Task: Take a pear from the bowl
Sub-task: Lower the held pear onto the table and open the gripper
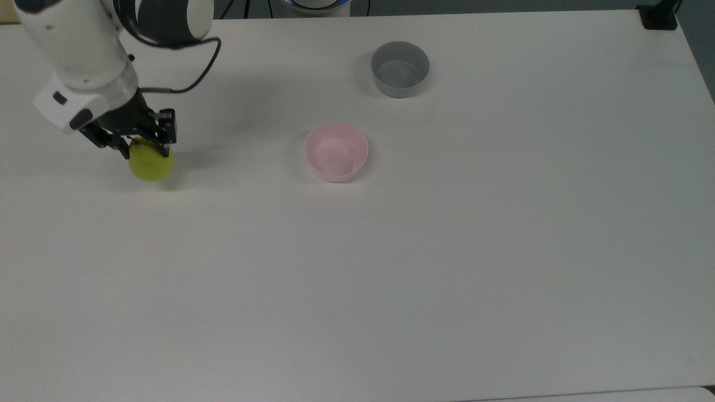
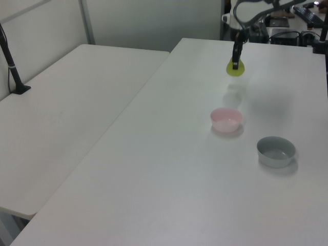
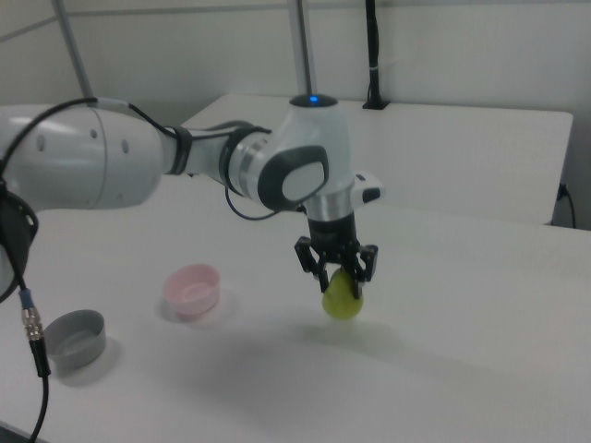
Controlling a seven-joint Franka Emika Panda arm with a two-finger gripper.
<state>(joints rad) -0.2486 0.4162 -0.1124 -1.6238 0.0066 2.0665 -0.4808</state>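
Observation:
A yellow-green pear (image 1: 151,163) (image 2: 236,69) (image 3: 343,297) hangs from my gripper (image 1: 141,146) (image 2: 235,64) (image 3: 338,274), which is shut on its upper part. In the top view the pear is at the table's far left, low above the surface with its shadow just beside it. The pale pink bowl (image 1: 336,151) (image 2: 225,119) (image 3: 192,287) stands empty near the table's middle, well to the right of the pear in the top view.
A grey bowl (image 1: 400,68) (image 2: 275,151) (image 3: 74,338) stands empty beyond the pink one. The white table (image 1: 391,268) stretches wide toward the top view's bottom and right. A second white table (image 2: 72,102) adjoins it on the left view's left.

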